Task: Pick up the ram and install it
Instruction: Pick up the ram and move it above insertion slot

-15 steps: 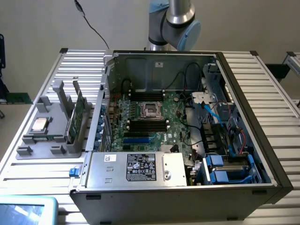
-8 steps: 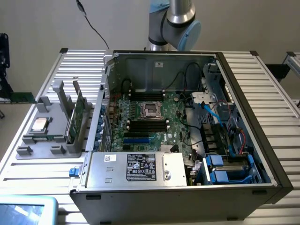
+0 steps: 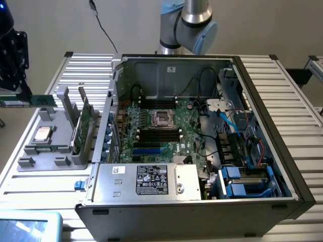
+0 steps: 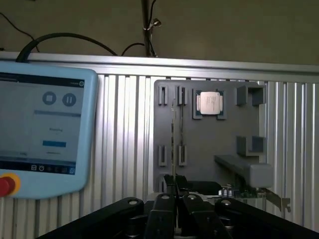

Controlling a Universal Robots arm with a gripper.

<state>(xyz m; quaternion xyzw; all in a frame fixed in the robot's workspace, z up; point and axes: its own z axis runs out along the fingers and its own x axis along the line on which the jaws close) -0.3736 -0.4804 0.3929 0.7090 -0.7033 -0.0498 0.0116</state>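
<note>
The ram (image 3: 31, 101), a thin green stick, hangs level in the air past the exterior view's left end of the grey holder tray (image 3: 55, 151). My gripper (image 3: 22, 93) is shut on it from above. In the wrist view the fingers (image 4: 162, 211) are pressed together on the ram (image 4: 173, 144), which shows edge-on as a thin line over the tray (image 4: 209, 144). The open computer case (image 3: 202, 201) lies to the exterior view's right. Black memory slots (image 3: 159, 134) flank the processor socket (image 3: 162, 117) on its motherboard.
A second green board (image 3: 81, 123) stands upright in the tray, and a square silver processor chip (image 3: 43, 133) lies in a tray pocket. A blue-edged teach pendant (image 4: 42, 129) rests on the ribbed aluminium table (image 3: 298, 116). Cables and drive bays fill the case's right side.
</note>
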